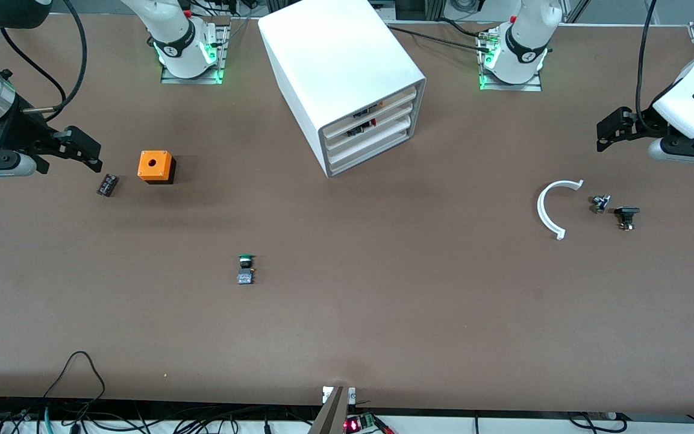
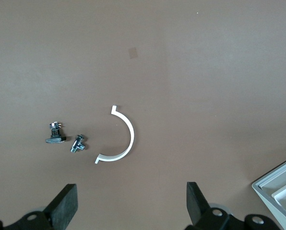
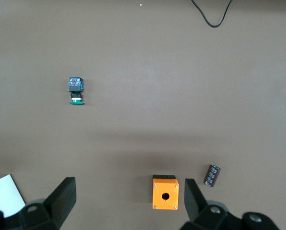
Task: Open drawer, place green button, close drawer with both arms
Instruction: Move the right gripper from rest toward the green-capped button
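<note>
Nearest the camera lies one button (image 1: 246, 269), on its side on the bare table (image 1: 383, 313), green cap toward the cabinet, well apart from both grippers and closer to the right one.

Two grippers hang above the table, one at each end. Right gripper (image 1: 85, 150): fingers (image 3: 61, 199) spread wide with nothing between them, over the right arm's end of the table. Just beside it is one small dark cylinder (image 1: 107, 184), and a little farther from it one orange cube (image 1: 155, 166) with a round hole in its top. From this gripper, the button lies well past the cube, nearer the camera.

Left gripper (image 1: 615, 129): fingers (image 2: 65, 206) likewise wide apart and empty, over the left arm's end. Below it on the table sit three loose things: one white half-ring (image 1: 555, 208), one small metal part (image 1: 600, 203) and one black part (image 1: 626, 216), the two small parts close together beside the ring.

Between the arms stands one white cabinet (image 1: 335, 66) with three drawers, all pushed in. Lowest is the drawer (image 1: 371, 149), shut, well apart from both grippers.
</note>
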